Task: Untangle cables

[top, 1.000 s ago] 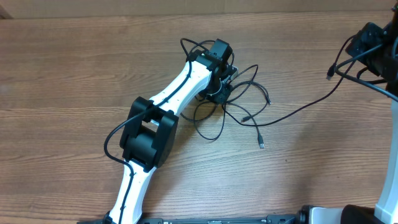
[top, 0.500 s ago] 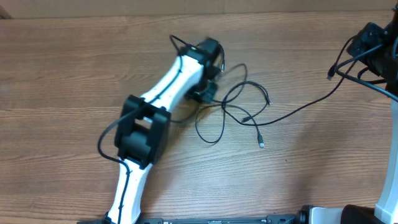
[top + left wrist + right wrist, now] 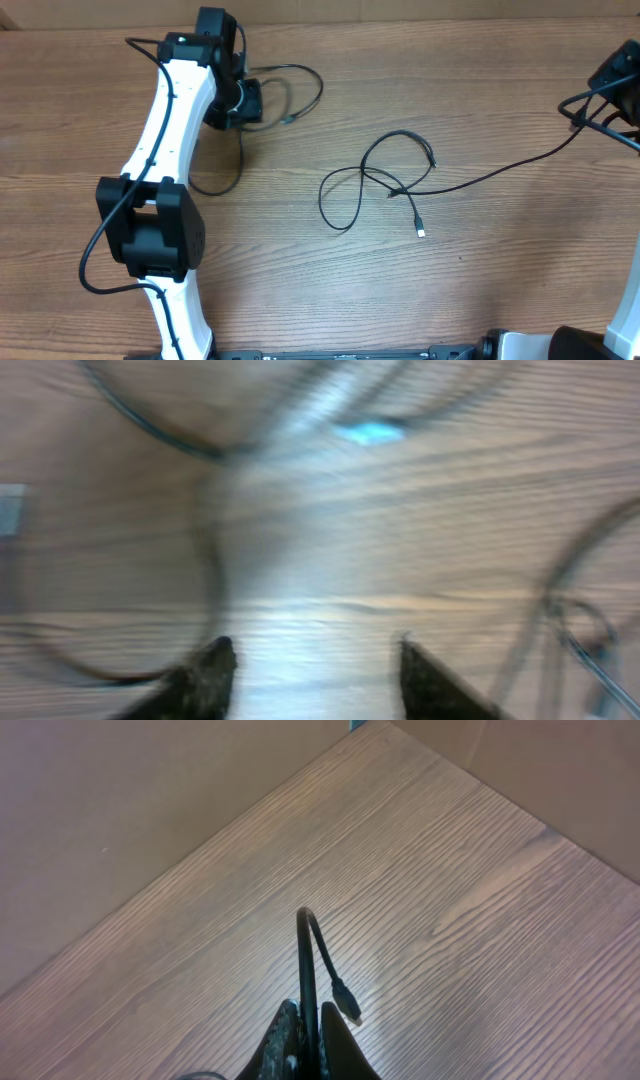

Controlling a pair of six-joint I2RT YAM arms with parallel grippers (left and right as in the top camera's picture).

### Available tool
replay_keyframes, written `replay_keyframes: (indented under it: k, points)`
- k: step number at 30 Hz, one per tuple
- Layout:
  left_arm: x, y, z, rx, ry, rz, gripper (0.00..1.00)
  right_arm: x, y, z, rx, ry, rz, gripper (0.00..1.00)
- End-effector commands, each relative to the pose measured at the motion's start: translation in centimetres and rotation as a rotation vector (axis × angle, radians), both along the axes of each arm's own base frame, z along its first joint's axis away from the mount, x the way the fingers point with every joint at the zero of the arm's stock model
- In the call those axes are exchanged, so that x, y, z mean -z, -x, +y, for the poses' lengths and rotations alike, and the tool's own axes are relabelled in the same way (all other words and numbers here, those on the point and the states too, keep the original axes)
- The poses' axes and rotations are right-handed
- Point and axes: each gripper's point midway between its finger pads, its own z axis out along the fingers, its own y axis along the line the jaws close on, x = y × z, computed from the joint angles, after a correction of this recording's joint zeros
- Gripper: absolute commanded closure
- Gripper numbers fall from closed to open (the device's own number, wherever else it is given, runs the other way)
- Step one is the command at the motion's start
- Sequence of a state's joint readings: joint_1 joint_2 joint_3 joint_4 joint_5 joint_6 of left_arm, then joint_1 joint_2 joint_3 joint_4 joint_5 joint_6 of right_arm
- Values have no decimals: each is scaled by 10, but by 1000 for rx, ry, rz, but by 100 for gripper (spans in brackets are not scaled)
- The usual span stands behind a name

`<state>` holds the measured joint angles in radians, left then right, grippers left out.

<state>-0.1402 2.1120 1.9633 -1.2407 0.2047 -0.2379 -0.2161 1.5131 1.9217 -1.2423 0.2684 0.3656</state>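
Cables (image 3: 345, 190) loose on wood table (image 3: 480, 280); left hand (image 3: 312, 657) spread, right hand (image 3: 308, 1038) pinching 1 cable (image 3: 312, 945).

Left gripper (image 3: 243, 100) at far left, one cable (image 3: 318, 88) looped beside it, grip unclear. Loose tangled cables (image 3: 340, 222) lie mid-table (image 3: 500, 290), plug ends apart. Long cable (image 3: 500, 172) runs from the tangle to the right gripper (image 3: 603, 88) at the far right.
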Motion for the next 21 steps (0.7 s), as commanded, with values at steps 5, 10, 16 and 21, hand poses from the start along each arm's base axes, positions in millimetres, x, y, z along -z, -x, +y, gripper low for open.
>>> replay_keyframes:
  k: [5, 10, 16, 21]
  points:
    - [-18, 32, -95, 266, 222, 17, 22, -9, -1, 4, -14, -15, -34, 96]
    - [-10, 54, -129, 417, 150, 12, 17, -9, -1, 4, -14, -15, -34, 96]
    - [13, 65, -127, 481, -105, -6, 16, -9, -1, 4, -14, -15, -34, 96]
    - [33, 77, -128, 512, -171, 16, 15, -9, -1, 4, -14, -15, -34, 96]
